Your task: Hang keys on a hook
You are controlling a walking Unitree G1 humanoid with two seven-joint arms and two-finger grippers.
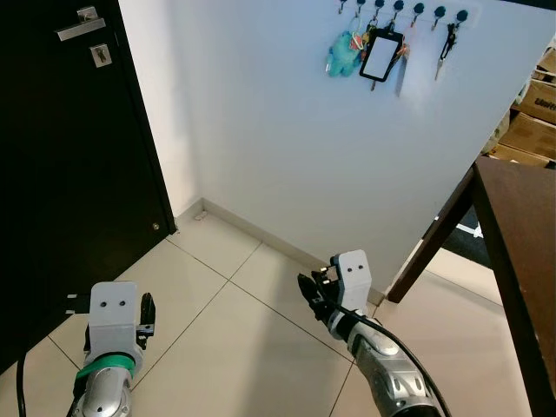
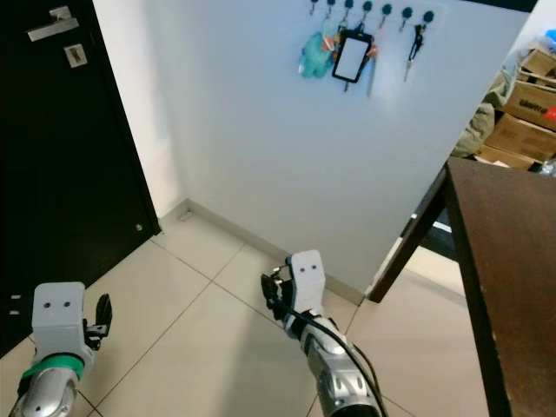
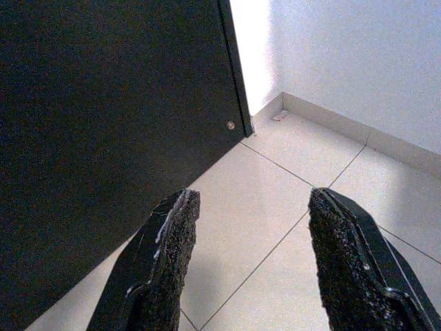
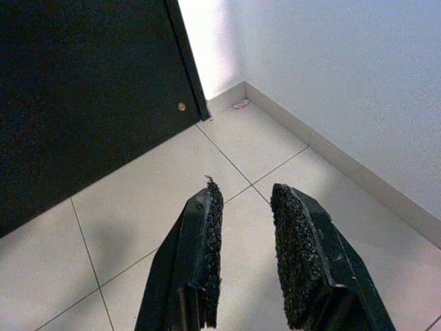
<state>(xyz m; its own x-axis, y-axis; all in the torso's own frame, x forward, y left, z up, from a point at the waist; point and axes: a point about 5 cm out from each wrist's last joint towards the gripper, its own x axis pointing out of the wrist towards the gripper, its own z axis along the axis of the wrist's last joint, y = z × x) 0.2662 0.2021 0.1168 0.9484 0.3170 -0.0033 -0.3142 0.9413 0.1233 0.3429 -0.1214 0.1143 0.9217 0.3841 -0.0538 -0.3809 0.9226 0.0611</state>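
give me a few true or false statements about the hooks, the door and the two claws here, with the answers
1. A row of hooks runs along the white wall, high up. True.
2. All the hooks are bare. False: a black card holder, a teal charm and keys hang there.
3. The left claw is open with nothing between its fingers. True.
4. The right claw is touching the hooks. False: it is low, above the tiled floor.
5. The dark door is to the robot's right. False: it is on its left; a brown table is on the right.
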